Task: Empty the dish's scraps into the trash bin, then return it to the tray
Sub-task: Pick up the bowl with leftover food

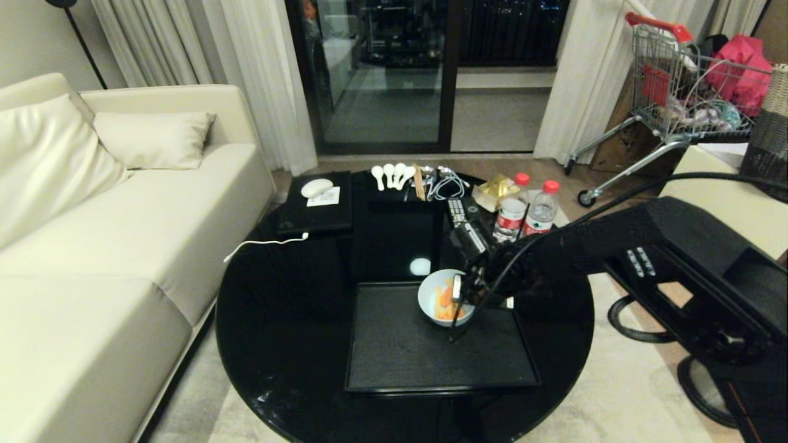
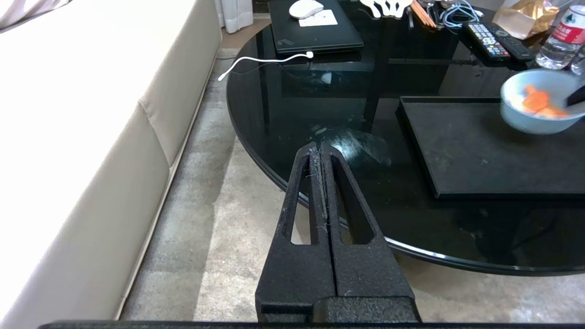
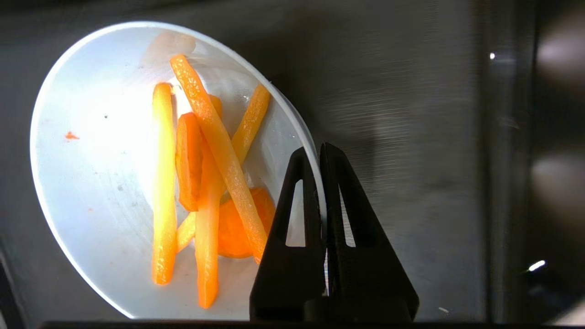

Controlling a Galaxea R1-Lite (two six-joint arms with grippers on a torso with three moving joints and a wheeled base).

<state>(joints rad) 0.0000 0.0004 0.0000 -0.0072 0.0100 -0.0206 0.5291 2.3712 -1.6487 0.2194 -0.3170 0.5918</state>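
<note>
scraps could slide out early if the right hand, pinching the dish rim, tilts it above the tray.

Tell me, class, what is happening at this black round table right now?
The right gripper is shut on the rim of the small round white bowl, which holds orange and pale yellow vegetable strips. The bowl appears lifted, tilted, above the flat rectangular black tray's far edge. The left gripper is shut and idle beside the glossy black round table. No trash bin is in view.
</note>
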